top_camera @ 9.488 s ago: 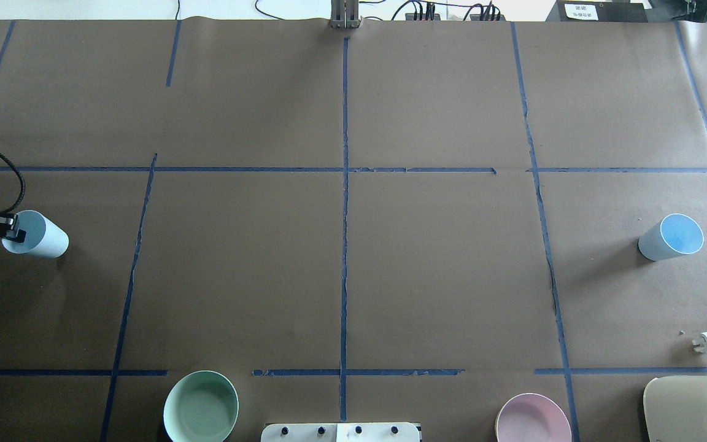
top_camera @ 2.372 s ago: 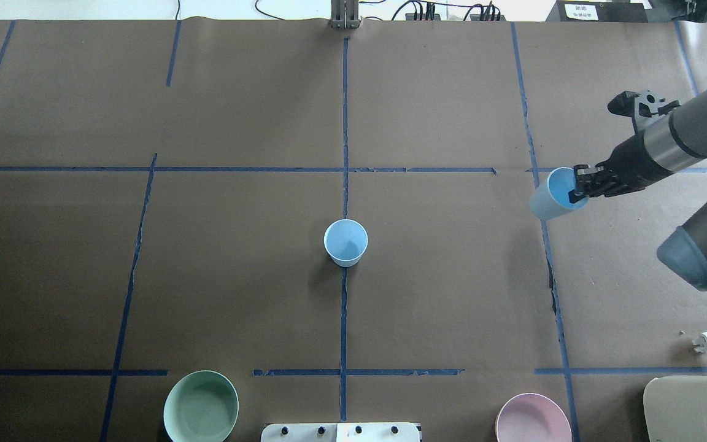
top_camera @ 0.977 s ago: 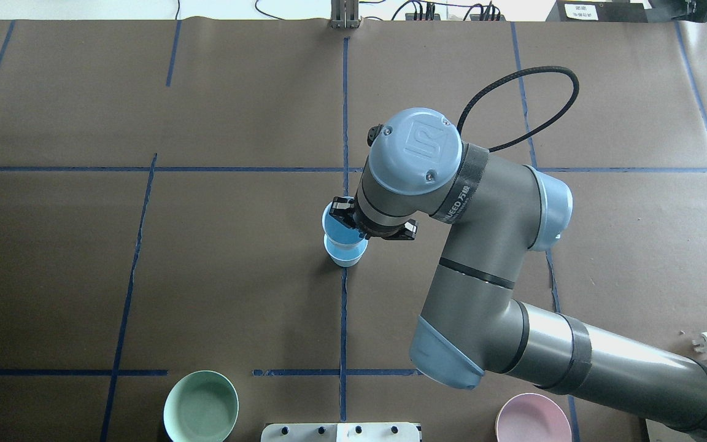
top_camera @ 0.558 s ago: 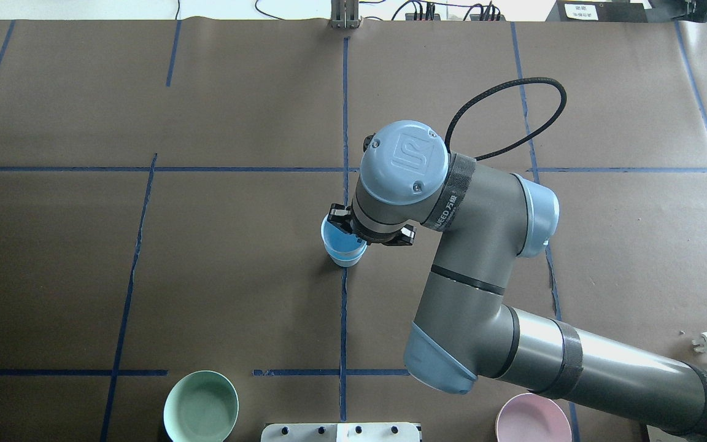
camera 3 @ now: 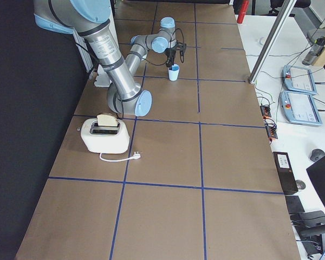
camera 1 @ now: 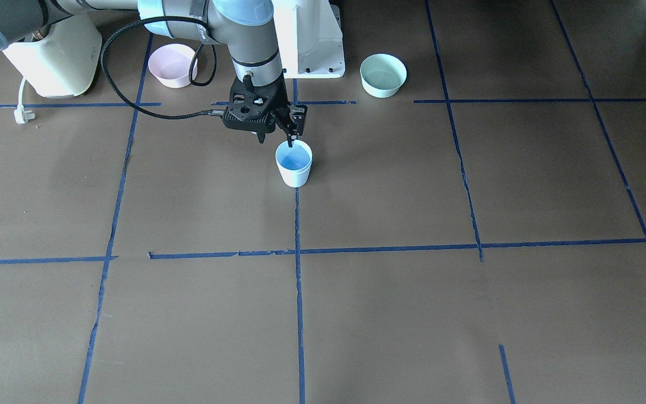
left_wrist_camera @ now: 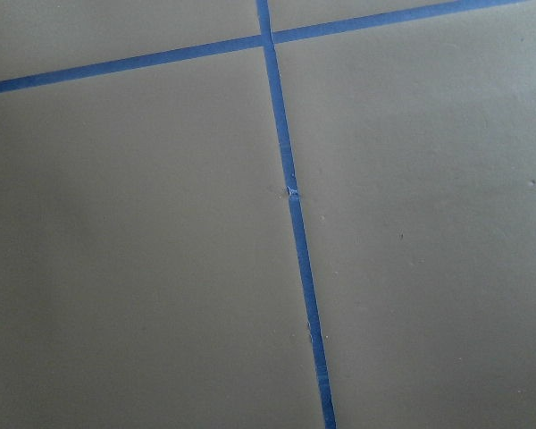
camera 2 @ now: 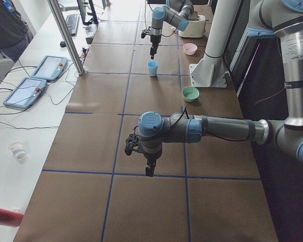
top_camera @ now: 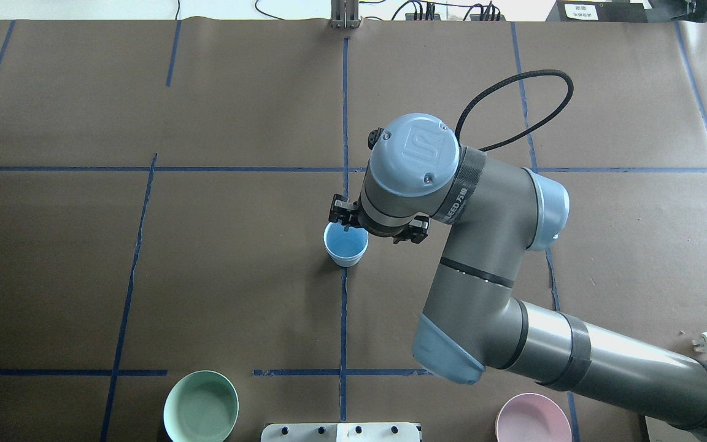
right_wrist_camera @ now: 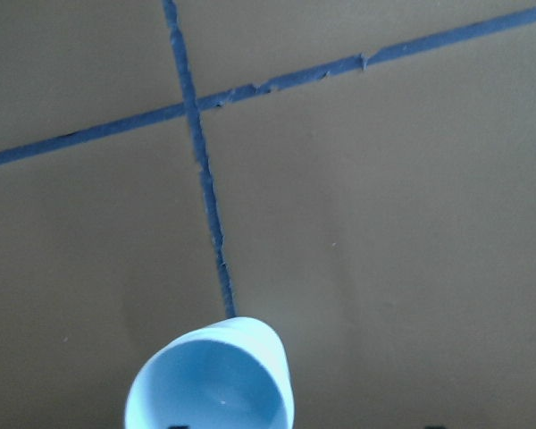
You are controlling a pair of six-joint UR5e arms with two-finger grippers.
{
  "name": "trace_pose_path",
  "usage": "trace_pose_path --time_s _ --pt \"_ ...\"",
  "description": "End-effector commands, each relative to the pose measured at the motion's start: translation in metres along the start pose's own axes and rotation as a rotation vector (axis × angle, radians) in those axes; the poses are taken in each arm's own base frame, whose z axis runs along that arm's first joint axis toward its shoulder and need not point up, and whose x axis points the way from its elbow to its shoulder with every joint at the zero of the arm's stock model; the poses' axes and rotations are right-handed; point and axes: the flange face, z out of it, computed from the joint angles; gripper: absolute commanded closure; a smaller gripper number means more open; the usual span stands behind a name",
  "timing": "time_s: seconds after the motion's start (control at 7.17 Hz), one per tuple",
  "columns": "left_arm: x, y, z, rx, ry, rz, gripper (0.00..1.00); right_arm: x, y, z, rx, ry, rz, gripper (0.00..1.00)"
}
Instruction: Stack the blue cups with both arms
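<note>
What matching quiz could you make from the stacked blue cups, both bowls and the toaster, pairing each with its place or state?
Things: 1 blue cups; 2 mint-green bowl; 3 pink bowl; 4 toaster.
Matches: A holds a bread slice; B on the robot's left of the pedestal; C nested, just below the right gripper; D between pedestal and toaster.
Pairs: 1-C; 2-B; 3-D; 4-A.

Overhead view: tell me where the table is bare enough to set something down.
Bare: the left half, bordered by the stacked pale blue plastic cups and the round mint-green bowl. Crowded: the right side, under the grey right arm.
</note>
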Motion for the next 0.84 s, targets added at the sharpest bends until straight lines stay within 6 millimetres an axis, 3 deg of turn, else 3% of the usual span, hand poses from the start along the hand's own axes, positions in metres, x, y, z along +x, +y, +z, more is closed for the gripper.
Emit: trace_pose_path --time_s 0.0,0.14,0.42,0.7 --pt "-0.008 0.002 0.008 -0.016 0.004 -0.012 0.0 0.097 -0.102 -0.02 -0.072 0.023 -0.121 0.0" --pt "-0.009 0.002 0.009 -0.018 0.003 -0.014 0.0 0.173 -0.15 -0.029 -0.095 0.039 -0.235 0.0" --pt "-0.014 0.003 0.014 -0.03 0.0 -0.032 0.0 0.331 -0.205 -0.045 -0.123 0.081 -0.394 0.0" --pt "-0.017 0.007 0.017 -0.04 -0.003 -0.04 0.0 0.495 -0.21 -0.078 -0.146 0.074 -0.511 0.0"
